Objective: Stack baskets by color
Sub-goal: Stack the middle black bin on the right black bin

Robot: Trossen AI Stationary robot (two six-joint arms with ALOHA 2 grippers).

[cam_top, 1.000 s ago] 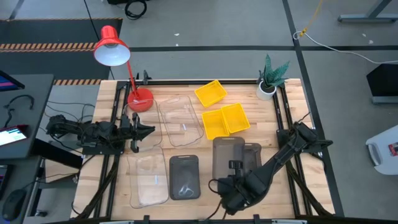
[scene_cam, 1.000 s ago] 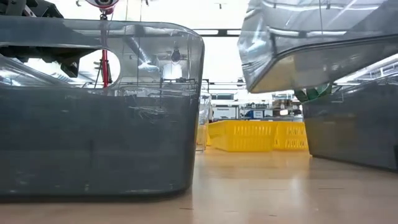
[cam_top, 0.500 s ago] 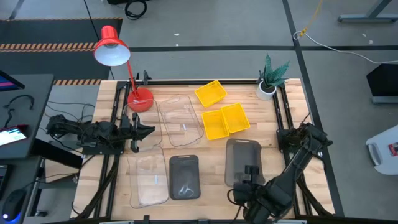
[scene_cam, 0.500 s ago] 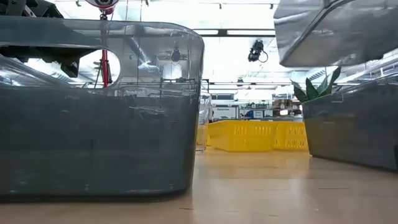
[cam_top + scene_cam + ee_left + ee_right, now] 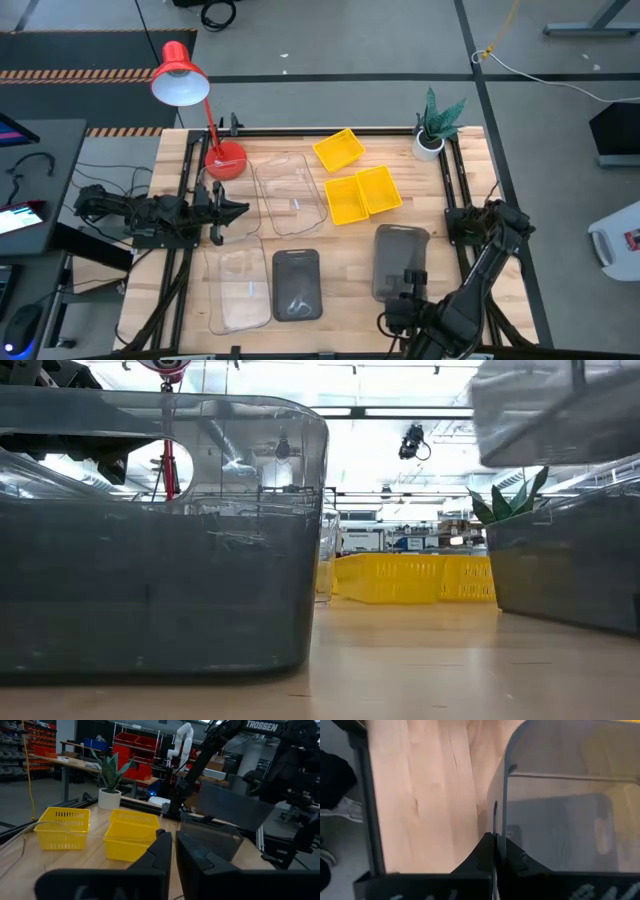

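Note:
My right gripper (image 5: 407, 284) is shut on a dark grey basket (image 5: 400, 255) and holds it in the air at the table's near right. In the low view this basket (image 5: 560, 410) hangs over a second grey basket (image 5: 570, 565) that stands on the table. A third grey basket (image 5: 296, 283) stands at the near middle. Three clear baskets (image 5: 290, 193) (image 5: 240, 288) lie left of centre. Yellow baskets (image 5: 338, 150) (image 5: 362, 193) sit at the far middle. My left gripper (image 5: 236, 210) waits shut at the table's left edge, touching nothing. My right gripper pinches the grey basket's wall at its near short end (image 5: 496, 822) between its two fingers, one inside the basket and one outside. The fingers slant down from the near side. The basket is lifted clear of the table, its far end stretching away from the fingers.
A red desk lamp (image 5: 180, 75) stands at the far left corner and a small potted plant (image 5: 432, 125) at the far right corner. Black frame rails (image 5: 455, 190) run along both table sides. Bare wood shows between the middle grey basket and the right one.
My right gripper has swung toward the table's right edge with the grey basket and has turned a little. The basket stays lifted clear and now hangs over the grey basket at the right instead of beside it.

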